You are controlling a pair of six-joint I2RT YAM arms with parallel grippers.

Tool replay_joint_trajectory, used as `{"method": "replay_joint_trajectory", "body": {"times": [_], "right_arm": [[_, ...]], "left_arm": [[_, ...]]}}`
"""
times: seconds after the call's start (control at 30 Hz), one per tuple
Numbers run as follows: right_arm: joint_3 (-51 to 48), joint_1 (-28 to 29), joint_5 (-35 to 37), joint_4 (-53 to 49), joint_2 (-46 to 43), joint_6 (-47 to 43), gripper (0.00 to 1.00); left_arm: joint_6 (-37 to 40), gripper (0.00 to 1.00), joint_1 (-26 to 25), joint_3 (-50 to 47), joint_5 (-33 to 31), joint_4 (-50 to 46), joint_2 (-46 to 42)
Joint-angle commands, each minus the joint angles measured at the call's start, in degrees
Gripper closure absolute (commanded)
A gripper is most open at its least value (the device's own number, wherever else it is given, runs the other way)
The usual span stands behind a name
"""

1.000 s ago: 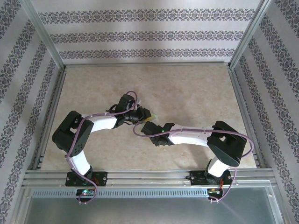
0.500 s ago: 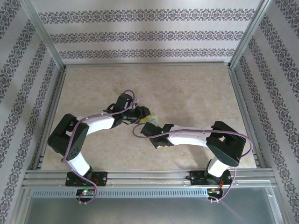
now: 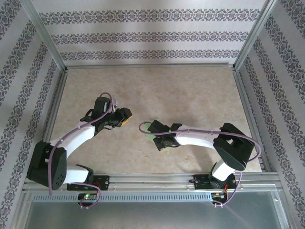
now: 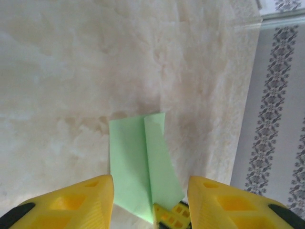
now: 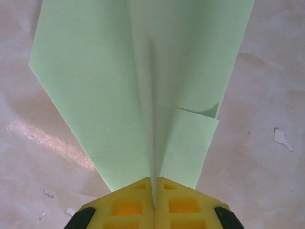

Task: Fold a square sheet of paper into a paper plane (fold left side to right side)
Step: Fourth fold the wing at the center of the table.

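The paper plane (image 5: pixel 95 71) is light green paper folded into a dart with a centre crease and two wings. My right gripper (image 5: pixel 155 193) is shut on the crease at the narrow end, with a small flap curling up on the right wing. In the top view the plane (image 3: pixel 153 127) peeks out beside the right gripper (image 3: pixel 155 133) near the table's middle. My left gripper (image 3: pixel 125 116) hangs well to its left, open and holding nothing. In the left wrist view the plane (image 4: pixel 138 162) lies ahead between the open yellow fingers (image 4: pixel 90 200).
The beige marbled table (image 3: pixel 190 95) is ringed by aluminium rails (image 3: pixel 147 67) and patterned walls. A few tiny white scraps (image 5: pixel 283 137) lie on the table close to the plane.
My left arm has swung back to the left, away from the paper, and its jaws have opened. My right gripper has shut on the plane's crease and stayed near the middle.
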Motion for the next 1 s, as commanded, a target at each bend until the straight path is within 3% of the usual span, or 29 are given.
{"method": "replay_joint_trajectory", "body": {"times": [0.0,0.2,0.47,0.97], "right_arm": [[-2.49,-2.55,-10.61,2.77,-2.56,0.67,1.00],[-5.43,-7.24,-21.53,6.99,-4.00,1.99,1.00],[-8.92,-11.64,-29.68,13.22,-4.27,4.27,0.98],[-11.02,-13.97,-32.27,17.00,-3.74,5.17,0.97]], "left_arm": [[4.39,0.55,-1.63,0.38,0.91,-7.00,-0.23],[2.04,0.56,-6.80,0.17,1.44,-2.63,4.24],[0.73,0.56,-14.55,5.96,0.56,0.59,13.83],[0.07,0.60,-19.56,12.64,-1.40,2.99,24.07]]}}
